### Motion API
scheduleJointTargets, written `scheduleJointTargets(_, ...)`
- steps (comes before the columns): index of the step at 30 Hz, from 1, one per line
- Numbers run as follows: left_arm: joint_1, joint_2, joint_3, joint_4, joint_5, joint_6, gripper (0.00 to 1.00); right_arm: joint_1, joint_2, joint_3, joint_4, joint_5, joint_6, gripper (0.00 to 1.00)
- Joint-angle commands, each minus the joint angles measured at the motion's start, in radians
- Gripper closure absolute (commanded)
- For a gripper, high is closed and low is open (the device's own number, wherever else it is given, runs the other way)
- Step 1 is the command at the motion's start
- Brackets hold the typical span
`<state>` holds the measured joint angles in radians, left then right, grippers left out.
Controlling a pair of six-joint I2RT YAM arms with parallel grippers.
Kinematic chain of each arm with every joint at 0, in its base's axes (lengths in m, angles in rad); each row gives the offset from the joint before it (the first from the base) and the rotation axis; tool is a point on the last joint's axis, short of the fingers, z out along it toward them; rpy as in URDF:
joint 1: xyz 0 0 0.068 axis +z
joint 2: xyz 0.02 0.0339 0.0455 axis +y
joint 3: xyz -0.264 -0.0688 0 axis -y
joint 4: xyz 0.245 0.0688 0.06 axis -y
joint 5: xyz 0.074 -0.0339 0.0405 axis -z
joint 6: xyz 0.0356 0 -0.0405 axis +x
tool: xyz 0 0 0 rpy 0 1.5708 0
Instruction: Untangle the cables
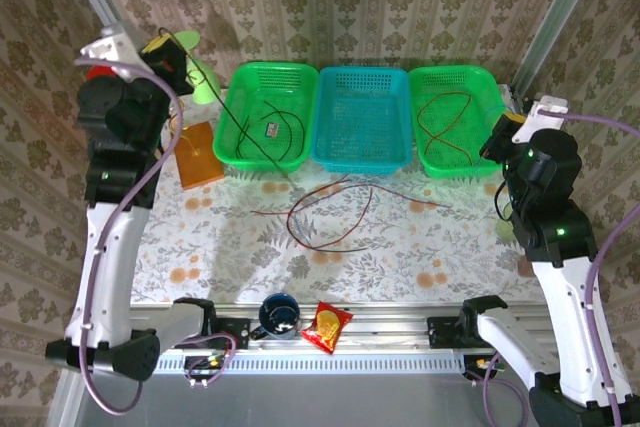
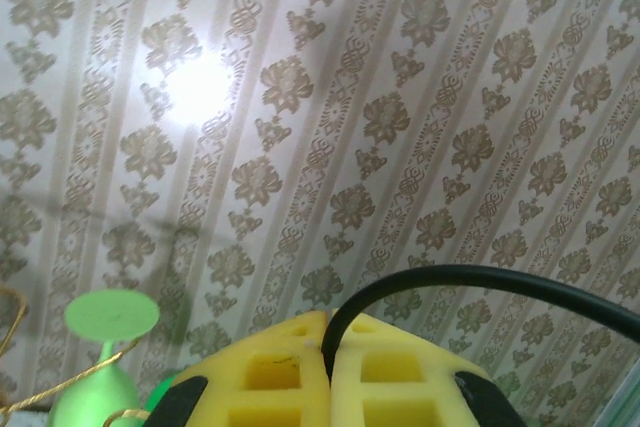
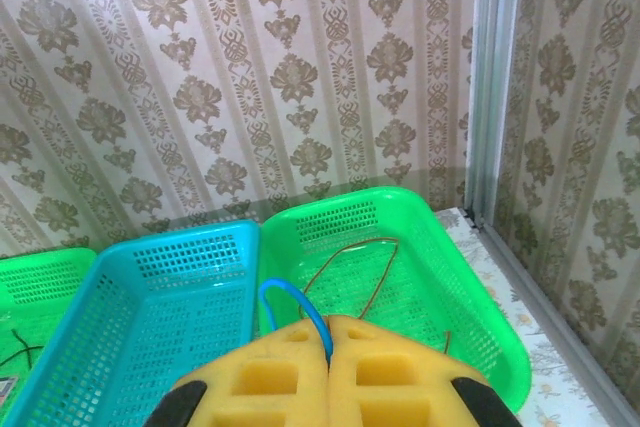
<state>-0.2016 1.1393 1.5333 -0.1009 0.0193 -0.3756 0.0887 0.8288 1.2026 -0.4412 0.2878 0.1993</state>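
left wrist: left gripper (image 2: 328, 342) clamps black cable (image 2: 470, 272) | right gripper (image 3: 329, 342) clamps blue cable (image 3: 300, 302)

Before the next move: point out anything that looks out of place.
Thin red and dark cables sprawl in a crossed tangle on the flowered table; one black strand crosses the left green plastic basket's front rim onto the table.
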Motion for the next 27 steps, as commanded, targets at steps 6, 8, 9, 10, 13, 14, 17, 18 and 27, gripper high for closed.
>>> scheduleJointTargets(6,-0.061,0.234,0.254,0.0,-0.078,0.196,1.0,-0.003,0.036,0.034,0.061,-0.028,0.06,1.0)
scheduleJointTargets(8,-0.063,0.278,0.291,0.004,-0.096,0.217,1.0,-0.001,0.049,0.038,0.066,-0.033,0.063,1.0)
scheduleJointTargets(9,-0.066,0.304,0.305,0.011,-0.109,0.234,1.0,-0.001,0.061,0.043,0.067,-0.038,0.066,1.0)
scheduleJointTargets(10,-0.069,0.329,0.324,0.016,-0.127,0.259,1.0,-0.001,0.069,0.049,0.069,-0.041,0.064,1.0)
scheduleJointTargets(13,-0.077,0.409,0.398,0.005,-0.174,0.329,1.0,-0.001,0.099,0.071,0.069,-0.048,0.053,1.0)
scheduleJointTargets(14,-0.077,0.437,0.429,-0.008,-0.183,0.349,1.0,-0.002,0.104,0.078,0.07,-0.046,0.047,1.0)
scheduleJointTargets(17,-0.081,0.521,0.535,-0.049,-0.214,0.4,1.0,-0.002,0.122,0.096,0.074,-0.043,0.018,1.0)
scheduleJointTargets(18,-0.084,0.549,0.573,-0.06,-0.223,0.422,1.0,-0.002,0.126,0.101,0.073,-0.042,0.008,1.0)
scheduleJointTargets(27,-0.085,0.77,0.958,-0.194,-0.252,0.472,1.0,-0.003,0.124,0.084,0.101,0.008,-0.022,1.0)
